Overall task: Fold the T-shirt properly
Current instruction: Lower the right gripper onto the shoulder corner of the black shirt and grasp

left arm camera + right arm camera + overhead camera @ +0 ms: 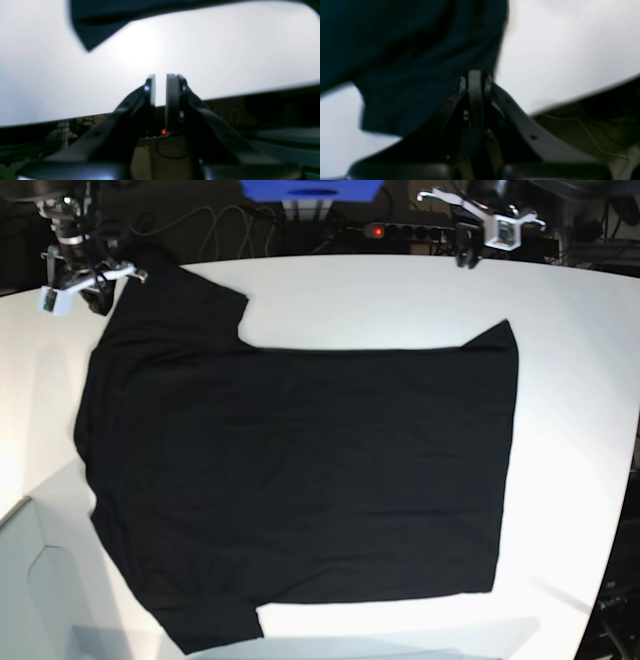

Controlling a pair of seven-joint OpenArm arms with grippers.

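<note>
The black T-shirt [300, 470] lies spread flat on the white table [400, 290], its hem to the right and its sleeves to the left. My right gripper [95, 295] is at the far left sleeve. In the right wrist view this gripper [475, 75] is shut, with the blurred dark fabric of the T-shirt [407, 50] at its tips. My left gripper [465, 258] hangs over the table's far edge, apart from the shirt. In the left wrist view the left gripper [160, 82] shows a narrow gap with nothing in it, and a corner of the T-shirt [100, 20] lies beyond.
Behind the table's far edge there are cables, a power strip with a red light [377, 229] and a blue object [310, 190]. The table's curved edge runs down the right side [620, 480]. A pale surface sits at the lower left [40, 580].
</note>
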